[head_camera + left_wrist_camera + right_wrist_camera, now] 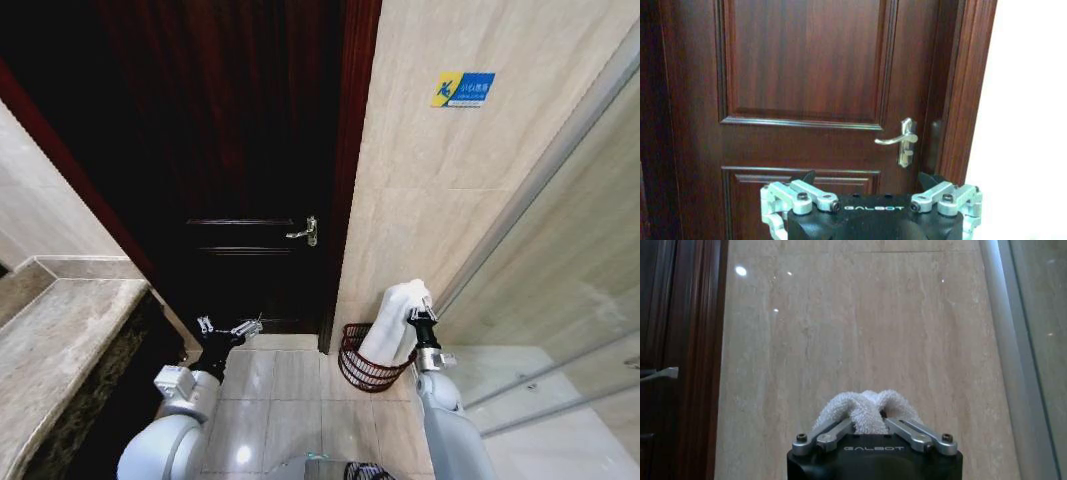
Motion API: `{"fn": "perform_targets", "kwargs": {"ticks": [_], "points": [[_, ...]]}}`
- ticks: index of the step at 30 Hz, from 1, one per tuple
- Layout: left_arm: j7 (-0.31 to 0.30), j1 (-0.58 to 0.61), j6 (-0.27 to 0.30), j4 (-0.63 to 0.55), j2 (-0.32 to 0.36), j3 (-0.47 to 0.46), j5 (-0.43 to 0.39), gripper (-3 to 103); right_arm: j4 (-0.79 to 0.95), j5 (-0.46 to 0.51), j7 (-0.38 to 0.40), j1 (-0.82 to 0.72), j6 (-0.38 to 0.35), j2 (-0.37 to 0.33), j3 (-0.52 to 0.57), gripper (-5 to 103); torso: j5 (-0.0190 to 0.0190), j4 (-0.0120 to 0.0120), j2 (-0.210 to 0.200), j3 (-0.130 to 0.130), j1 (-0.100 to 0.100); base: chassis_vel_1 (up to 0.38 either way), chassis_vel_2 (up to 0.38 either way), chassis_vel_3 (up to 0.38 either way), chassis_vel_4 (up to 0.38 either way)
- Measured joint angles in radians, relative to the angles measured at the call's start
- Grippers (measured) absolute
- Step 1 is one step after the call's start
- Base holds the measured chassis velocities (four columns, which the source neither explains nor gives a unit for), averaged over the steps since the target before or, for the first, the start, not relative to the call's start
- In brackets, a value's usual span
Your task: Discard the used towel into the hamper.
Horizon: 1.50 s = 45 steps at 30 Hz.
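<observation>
A tiled bathroom fills the head view: beige stone wall across the upper right, a dark wooden door in the upper centre with a metal lever handle, a marble counter at lower left and a glass shower partition slanting down the right side. On the floor tiles, lower centre-right, stands the hamper, a round reddish-brown wire basket set against the foot of the wall beside the door frame.

The white towel hangs from the right gripper, its lower end already reaching down inside the hamper's rim while the top is bunched above. In the right wrist view the jaws are clenched on a fold of the towel. The left gripper waits at lower left, facing the door, its fingers spread and holding nothing.

The step in hand looks like the drop itself. The next move likely calls for the jaws to part so the towel falls in, ideally centred over the opening so it does not drape over the rim.

A small blue and yellow sign sits on the wall at upper right; its characters are too small to read. Both gripper bodies carry the word GALBOT.
</observation>
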Motion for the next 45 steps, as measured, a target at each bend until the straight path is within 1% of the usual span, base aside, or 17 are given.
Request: {"fn": "perform_targets", "kwargs": {"ticks": [11,14,17,19,26,33,35,37,40,41,43,45], "points": [[0.0,0.0,0.0,0.0,0.0,0.0,0.0,100,-0.005,0.003,0.017,-0.008,-0.003,0.002,-0.007,5,-0.0004,-0.0001,0.0,0.0,0.0,-0.057,0.064,0.058,-0.059],[0.0,0.0,0.0,0.0,0.0,0.0,0.0,100,-0.014,0.003,0.016,-0.013,0.001,0.005,-0.006,5,0.0002,0.0002,0.0,0.0,0.001,-0.095,0.114,0.136,-0.138],[0.0,0.0,0.0,0.0,0.0,0.0,0.0,100,-0.028,-0.001,0.016,-0.022,0.001,0.01,-0.002,5,-0.0002,-0.0002,0.0,0.0,0.002,-0.096,0.084,0.036,-0.055],[0.0,0.0,0.0,0.0,0.0,0.0,0.0,100,-0.045,-0.006,0.018,-0.027,-0.005,0.015,0.005,5,0.0002,0.0004,0.0,0.0,0.001,-0.018,0.037,-0.001,-0.002],[0.0,0.0,0.0,0.0,0.0,0.0,0.0,100,-0.088,0.001,0.022,-0.045,-0.028,0.014,0.01,5,-0.0002,-0.0002,0.0,0.0,-0.001,0.017,-0.025,-0.029,0.022],[0.0,0.0,0.0,0.0,0.0,0.0,0.0,100,-0.185,0.013,-0.012,-0.014,-0.029,0.009,0.012,5,-0.0001,-0.0002,0.0,0.0,0.0,0.0,0.0,0.0,0.0],[0.0,0.0,0.0,0.0,0.0,0.0,0.0,100,-0.238,0.013,-0.027,0.013,-0.032,0.011,0.01,5,-0.0001,0.0,0.0,0.0,0.0,0.0,0.0,0.0,0.0],[0.0,0.0,0.0,0.0,0.0,0.0,0.0,100,-0.272,0.006,-0.033,0.031,-0.029,0.013,0.012,5,-0.0001,0.0002,0.0,0.0,0.0,0.0,0.0,0.0,0.0],[0.0,0.0,0.0,0.0,0.0,0.0,0.0,100,-0.376,-0.027,-0.041,0.077,-0.009,0.015,0.029,5,-0.0001,0.0002,0.0,0.0,0.0,0.0,0.0,0.0,0.0],[0.0,0.0,0.0,0.0,0.0,0.0,0.0,100,-0.376,-0.027,-0.041,0.077,-0.009,0.015,0.029,5,-0.0001,0.0002,0.0,0.0,0.0,0.0,0.0,0.0,0.0],[0.0,0.0,0.0,0.0,0.0,0.0,0.0,100,-0.444,-0.036,-0.043,0.101,0.0,0.009,0.038,5,0.0,0.0,0.0,0.0,0.0,0.0,0.0,0.0,0.0],[0.0,0.0,0.0,0.0,0.0,0.0,0.0,100,-0.465,-0.036,-0.045,0.109,0.001,0.006,0.04,5,-0.0001,-0.0001,0.0,0.0,0.0,0.0,0.0,0.0,0.0]]}}
